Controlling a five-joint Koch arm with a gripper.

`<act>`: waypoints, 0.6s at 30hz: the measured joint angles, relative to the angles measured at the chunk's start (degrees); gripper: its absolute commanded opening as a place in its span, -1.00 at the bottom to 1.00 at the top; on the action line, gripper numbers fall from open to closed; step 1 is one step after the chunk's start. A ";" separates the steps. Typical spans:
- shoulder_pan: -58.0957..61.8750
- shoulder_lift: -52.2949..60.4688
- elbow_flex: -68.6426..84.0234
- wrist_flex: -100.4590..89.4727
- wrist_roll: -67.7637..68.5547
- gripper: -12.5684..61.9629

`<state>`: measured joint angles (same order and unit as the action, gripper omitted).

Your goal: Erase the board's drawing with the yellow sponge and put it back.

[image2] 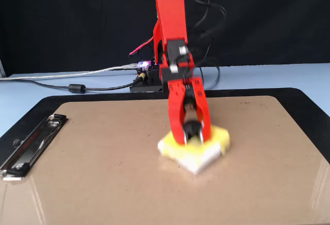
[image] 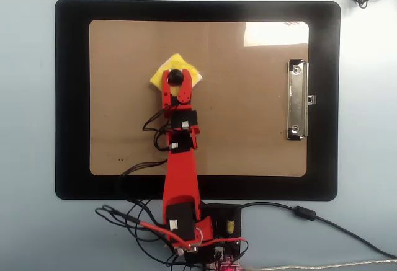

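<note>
Claw: my red plastic gripper (image: 176, 77) is clenched on the round black knob (image: 175, 76) at the centre of the sponge; in the fixed view the two red jaws of the gripper (image2: 192, 131) sit on either side of that knob (image2: 191, 129), pointing down at the board.

Sponge: the small square yellow sponge (image: 163, 71) with its white edge layer lies flat on the board, turned cornerwise like a diamond. From overhead I see it in the upper part of the board, left of the middle, well apart from the clip. The fixed view shows the sponge (image2: 211, 143) somewhat blurred.

Board: the large brown glossy clipboard (image: 248, 122) with rounded corners lies on a bigger black mat (image: 71, 97), which in turn rests on the pale blue table (image: 25, 122).

Clip: the silver metal clip (image: 298, 100) sits at the right short edge overhead (at the left in the fixed view (image2: 31, 143)).

Drawing: I can make out no marker outline on the bare brown surface in either view; only a few tiny dark specks (image: 120, 158) near the lower left corner overhead.

Arm: the red arm (image: 180, 172) reaches up the picture from its base (image: 214, 234) at the bottom edge overhead, with black and red cables (image: 133, 218) around it.

Writing: I cannot read any brand, label or lettering on the arm, the board or the clip; everything is too small.

Glare: a bright patch of reflected light (image: 276, 33) lies at the board's upper right overhead.
</note>
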<state>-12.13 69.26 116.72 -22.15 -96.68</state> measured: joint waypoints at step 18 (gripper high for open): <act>-22.59 32.34 0.09 43.59 -12.74 -0.88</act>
<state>-34.72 101.60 116.81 21.45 -109.42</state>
